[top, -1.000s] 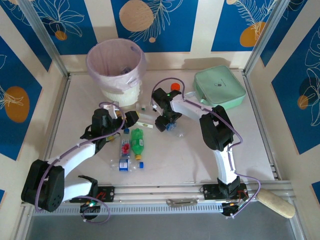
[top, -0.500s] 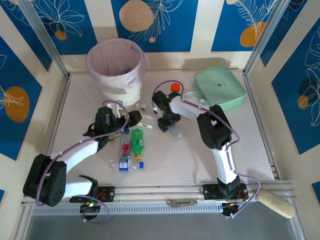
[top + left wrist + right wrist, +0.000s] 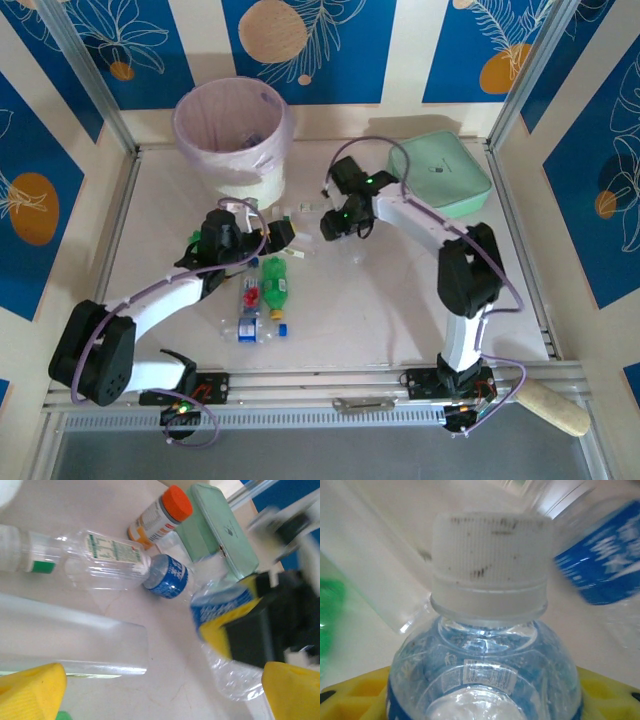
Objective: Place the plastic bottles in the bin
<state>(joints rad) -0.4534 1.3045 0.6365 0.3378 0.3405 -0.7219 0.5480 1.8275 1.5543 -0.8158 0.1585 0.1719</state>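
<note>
Since a second ago the right arm has swung from the middle of the table toward the far edge and its jaws have narrowed; the left arm has edged a little farther out. The right gripper is now closed on a clear bottle, its yellow pads snug against both sides of the blue-white label. The cap is whitish and scuffed, and the body is thin, crinkled plastic. I cannot tell whether it is fully clear of the table. The left gripper stands wide open and holds nothing, with its fingertips well apart over loose clear bottles. Step in hand, as I judge it: lift the bottle and bring it to the open left gripper for a handover; the bin is at the far left corner. The next move calls for the right gripper to meet the left one low over the table and hand the bottle over. A green bottle and several others lie left of centre toward the near edge, not yet binned. The mint-green case sits at the far right.
</note>
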